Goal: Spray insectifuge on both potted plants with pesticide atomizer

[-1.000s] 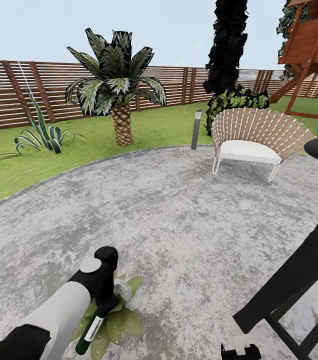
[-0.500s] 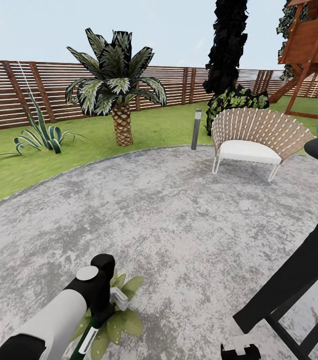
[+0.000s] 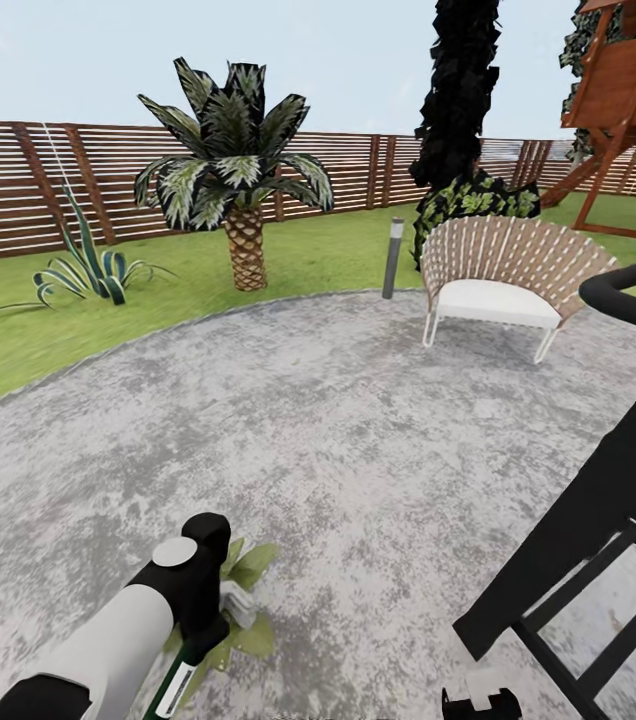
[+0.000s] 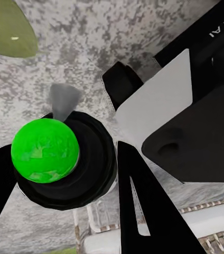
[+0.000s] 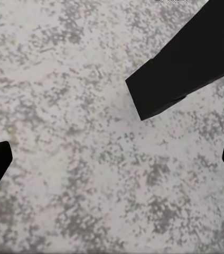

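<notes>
**Atomizer held over 1 potted plant on the patio**

At the far left of the head view, a spiky agave [image 3: 86, 272] stood on the lawn before the slatted fence [image 3: 18, 190], with a trunked palm [image 3: 241, 180] just to its right. Lower down, the left arm reached over the grey patio [image 3: 358, 440], and its left end effector [image 3: 198, 625] was clamped on the pesticide atomizer [image 3: 176, 680], a slim dark bottle angled down past the frame edge. Directly beneath it lay 1 potted plant [image 3: 248, 590], its leaves showing around the wrist. The left wrist view showed the bottle's round dark top with a green knob [image 4: 45, 150] between dark fingers [image 4: 138, 206], and 1 leaf at a corner.

To spray well, I judged the nozzle should point at the rosette's centre, then sweep slowly so every leaf gets covered before moving on to the second plant.

Further right stood a bollard lamp [image 3: 393, 258], a wicker chair [image 3: 513, 280] and a black frame [image 3: 598, 540]. The right end effector [image 3: 480, 700] hung over bare gravel, fingers spread wide and empty.

Compared with 0.5 s ago, the whole view had shifted slightly, so the camera moved; the arm sat lower over the plant.
</notes>
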You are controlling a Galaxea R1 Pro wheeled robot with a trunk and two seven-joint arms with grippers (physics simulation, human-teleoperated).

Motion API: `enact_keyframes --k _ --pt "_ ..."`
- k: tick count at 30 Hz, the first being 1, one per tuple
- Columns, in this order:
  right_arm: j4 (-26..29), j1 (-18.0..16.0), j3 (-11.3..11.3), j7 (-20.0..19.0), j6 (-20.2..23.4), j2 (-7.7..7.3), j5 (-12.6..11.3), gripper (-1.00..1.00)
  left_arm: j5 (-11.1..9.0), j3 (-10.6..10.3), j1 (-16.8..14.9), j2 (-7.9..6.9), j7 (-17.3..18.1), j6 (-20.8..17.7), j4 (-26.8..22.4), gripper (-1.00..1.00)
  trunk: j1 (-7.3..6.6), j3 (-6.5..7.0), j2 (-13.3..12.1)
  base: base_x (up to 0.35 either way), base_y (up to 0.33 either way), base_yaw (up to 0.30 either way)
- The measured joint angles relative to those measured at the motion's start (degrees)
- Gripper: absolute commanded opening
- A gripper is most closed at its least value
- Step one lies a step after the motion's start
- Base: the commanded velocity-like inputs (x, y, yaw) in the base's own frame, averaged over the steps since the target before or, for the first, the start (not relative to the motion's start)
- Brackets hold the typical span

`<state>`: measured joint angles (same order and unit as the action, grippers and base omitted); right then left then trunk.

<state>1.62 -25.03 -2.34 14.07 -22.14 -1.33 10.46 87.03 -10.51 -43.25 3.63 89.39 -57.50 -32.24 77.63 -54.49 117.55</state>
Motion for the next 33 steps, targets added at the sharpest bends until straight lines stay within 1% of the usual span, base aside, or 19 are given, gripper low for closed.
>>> enact_keyframes --k 3,8,10,12,13,14,15,16,17,18,20,22,25,28,33 --pt "0.01 0.01 0.02 -0.01 0.01 0.01 -0.03 1.0 -0.01 0.08 0.1 -0.09 0.01 0.0 0.11 -1.0 -0.01 0.0 0.0 -0.028 -0.045 0.129" --pt "0.02 0.01 0.08 -0.02 0.01 -0.07 -0.01 1.0 -0.66 0.26 1.81 -0.12 0.01 -0.06 0.04 -1.0 -0.01 0.0 0.0 -0.004 -0.007 0.019" --pt "0.02 0.01 0.07 -0.02 0.01 -0.06 -0.02 1.0 -0.99 1.46 1.97 -0.12 0.01 -0.08 0.04 -1.0 -0.01 0.0 0.0 0.0 -0.001 0.002" --pt "0.02 0.01 0.08 -0.02 0.01 -0.06 -0.01 1.0 -1.15 5.4 2.03 0.08 0.01 -0.08 -0.02 -1.0 -0.01 0.0 0.0 0.0 0.0 0.0" --pt "0.02 0.01 0.08 -0.02 0.01 -0.04 -0.01 1.0 -1.24 8.58 2.04 0.31 0.02 -0.08 -0.02 -1.0 -0.01 0.0 0.0 0.0 0.0 0.0" --pt "0.02 0.01 0.08 -0.01 0.01 -0.03 -0.01 1.0 -1.27 10.61 2.06 0.4 -0.91 -0.09 0.03 -1.0 -0.01 0.0 0.0 0.0 0.0 0.0" --pt "0.02 0.01 0.08 -0.01 0.01 -0.05 -0.01 1.0 -1.45 13.15 2.07 0.46 -3.48 -0.06 0.33 -1.0 -0.01 0.0 0.0 0.0 0.0 0.0" --pt "0.02 0.01 0.08 -0.01 0.01 -0.06 -0.01 1.0 -1.85 14.6 2.1 0.46 -5.13 -0.02 0.57 -1.0 -0.01 0.0 0.0 0.0 0.0 0.0" --pt "0.02 0.01 0.08 -0.01 0.01 -0.05 -0.01 1.0 -2.68 16.12 2.46 0.48 -6.91 0.09 0.76 -1.0 -0.01 0.0 0.0 0.0 0.0 0.0" --pt "0.02 0.01 0.08 -0.01 0.01 -0.04 -0.02 1.0 -3.26 16.71 2.95 0.49 -7.66 0.18 0.66 -1.0 -0.01 0.0 0.0 0.0 0.0 0.0" --pt "0.02 0.01 0.06 -0.01 0.01 -0.04 -0.01 1.0 -3.98 17.33 3.97 0.53 -8.57 0.35 0.38 -1.0 -0.01 0.0 0.0 0.0 0.0 0.0" --pt "0.02 0.01 0.08 -0.01 0.01 -0.05 -0.01 1.0 -4.22 17.55 4.39 0.56 -8.92 0.42 0.15 -1.0 -0.01 0.0 0.0 0.0 0.0 0.0" --pt "0.02 0.01 0.07 0.0 0.01 -0.06 -0.01 1.0 -4.31 17.56 4.56 0.79 -9.2 0.44 0.07 -1.0 0.0 0.0 0.0 -0.095 -0.06 0.0" --pt "0.01 0.01 0.07 0.01 0.0 -0.06 -0.02 1.0 -4.29 17.53 4.6 1.05 -10.48 0.45 0.05 -1.0 0.01 0.0 0.0 -0.204 -0.143 0.0" --pt "0.02 0.01 0.07 -0.01 0.01 -0.05 0.0 1.0 -4.29 17.76 4.61 1.03 -14.52 0.36 0.05 -1.0 0.0 0.0 0.0 -0.158 -0.111 0.0"
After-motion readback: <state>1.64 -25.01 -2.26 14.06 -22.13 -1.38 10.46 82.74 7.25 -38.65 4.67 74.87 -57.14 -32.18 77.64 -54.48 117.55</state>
